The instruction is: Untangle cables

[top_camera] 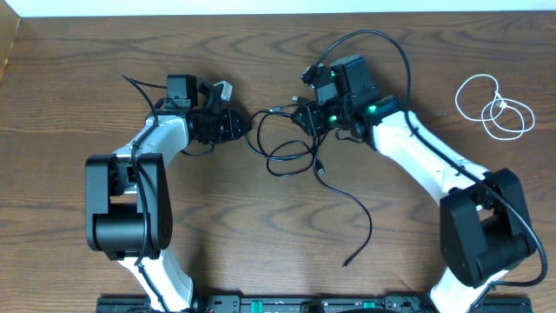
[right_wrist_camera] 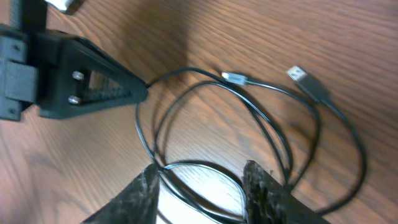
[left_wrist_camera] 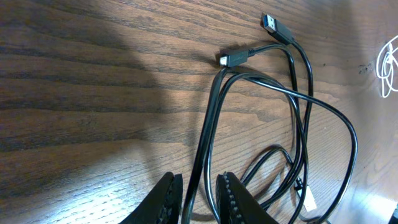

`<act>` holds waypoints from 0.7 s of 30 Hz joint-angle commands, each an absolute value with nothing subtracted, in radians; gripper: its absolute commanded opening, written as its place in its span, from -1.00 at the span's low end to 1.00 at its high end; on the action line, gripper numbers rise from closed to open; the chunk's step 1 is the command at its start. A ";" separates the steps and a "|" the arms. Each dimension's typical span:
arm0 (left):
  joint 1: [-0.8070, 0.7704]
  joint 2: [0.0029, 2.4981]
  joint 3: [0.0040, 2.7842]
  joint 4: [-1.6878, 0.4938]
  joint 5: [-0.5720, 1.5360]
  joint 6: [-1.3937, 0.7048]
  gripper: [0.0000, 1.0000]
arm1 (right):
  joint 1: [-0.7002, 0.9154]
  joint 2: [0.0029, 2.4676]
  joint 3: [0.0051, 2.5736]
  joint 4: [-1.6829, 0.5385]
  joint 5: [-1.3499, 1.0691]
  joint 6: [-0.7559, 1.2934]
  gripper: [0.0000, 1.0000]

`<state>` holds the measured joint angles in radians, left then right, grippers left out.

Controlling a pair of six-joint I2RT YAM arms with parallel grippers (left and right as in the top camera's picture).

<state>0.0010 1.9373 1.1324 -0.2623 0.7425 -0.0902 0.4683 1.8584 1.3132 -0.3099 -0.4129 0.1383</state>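
The black cable (top_camera: 291, 161) lies in tangled loops at the table's middle, and its tail runs toward the front to a small plug (top_camera: 347, 262). My left gripper (top_camera: 246, 126) reaches it from the left. In the left wrist view that gripper (left_wrist_camera: 199, 178) is slightly open, with two strands of the black cable (left_wrist_camera: 323, 109) running loose between its fingers. My right gripper (top_camera: 304, 117) meets the loops from the right. Seen from its wrist, the right gripper (right_wrist_camera: 202, 168) is open, straddling a loop of the black cable (right_wrist_camera: 273, 134). The white cable (top_camera: 495, 109) lies coiled apart at the far right.
A USB plug (left_wrist_camera: 277, 26) and a smaller plug (left_wrist_camera: 231, 59) lie beyond the loops. The left gripper's body (right_wrist_camera: 93, 87) sits close to the right gripper. A thick robot wire (top_camera: 382, 39) arches over the right arm. Both arm bases (top_camera: 130, 217) stand at the front.
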 commanded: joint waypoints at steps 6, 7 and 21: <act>-0.019 1.941 1.120 -0.265 0.685 -0.092 -0.54 | 0.532 1.897 1.313 -0.229 -0.357 0.289 -0.41; -0.023 1.941 1.120 -0.265 0.669 -0.092 -0.54 | 0.537 1.902 1.312 -0.219 -0.357 0.303 -0.42; -0.093 1.942 1.120 -0.277 0.395 -0.149 -0.77 | 0.578 2.049 1.313 -0.101 -0.358 0.421 -0.46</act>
